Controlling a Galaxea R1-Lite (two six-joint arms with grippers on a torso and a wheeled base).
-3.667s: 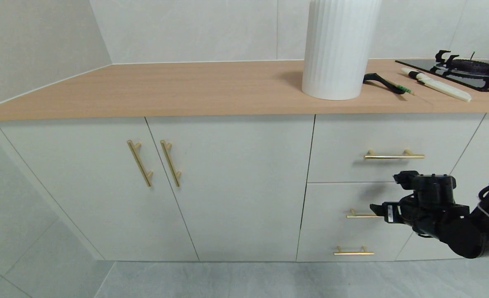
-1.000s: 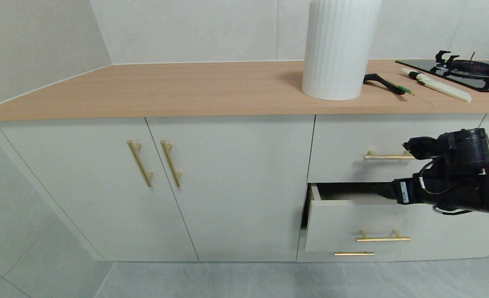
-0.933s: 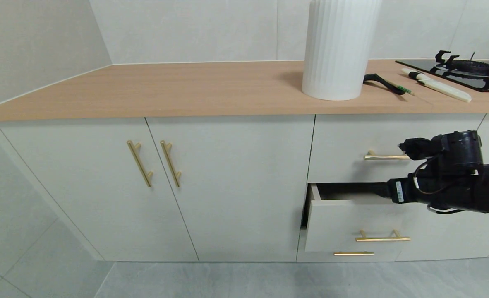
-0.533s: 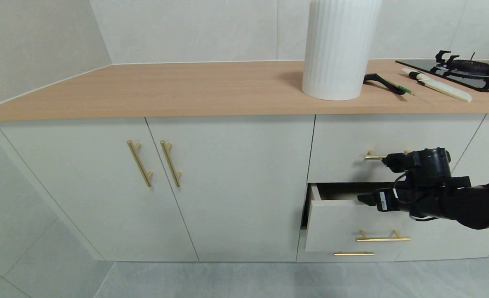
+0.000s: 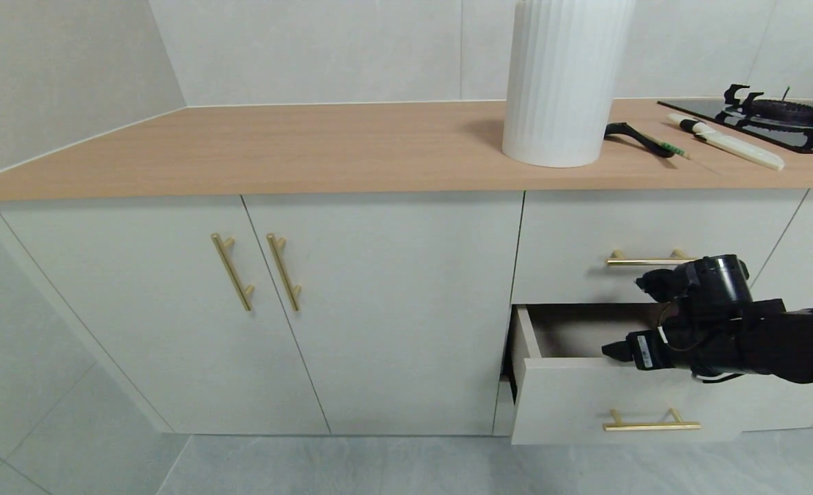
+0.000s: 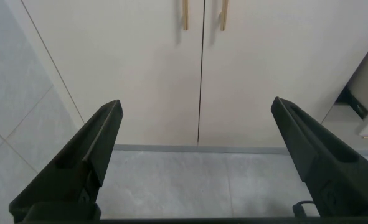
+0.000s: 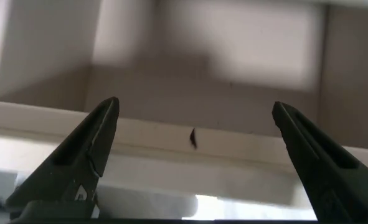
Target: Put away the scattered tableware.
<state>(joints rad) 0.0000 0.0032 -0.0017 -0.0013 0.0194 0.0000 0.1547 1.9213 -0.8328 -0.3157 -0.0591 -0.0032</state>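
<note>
On the wooden counter, right of a tall white ribbed container, lie a black-handled utensil and a white knife. Below them the middle drawer stands pulled out, and the part of its inside that I can see is bare. My right gripper sits at the drawer front's top edge; in the right wrist view the right gripper is open, its fingers spread over the drawer rim. My left gripper is open too, holding nothing, and faces the cabinet doors and the floor.
A gas hob is at the counter's far right. Two cabinet doors with gold handles are left of the drawers. A shut top drawer is above the open one. The open drawer juts into the floor space.
The middle drawer, shut 3.7 s ago, slid farther out over the last second. My right gripper came up and back toward me at its front edge.
</note>
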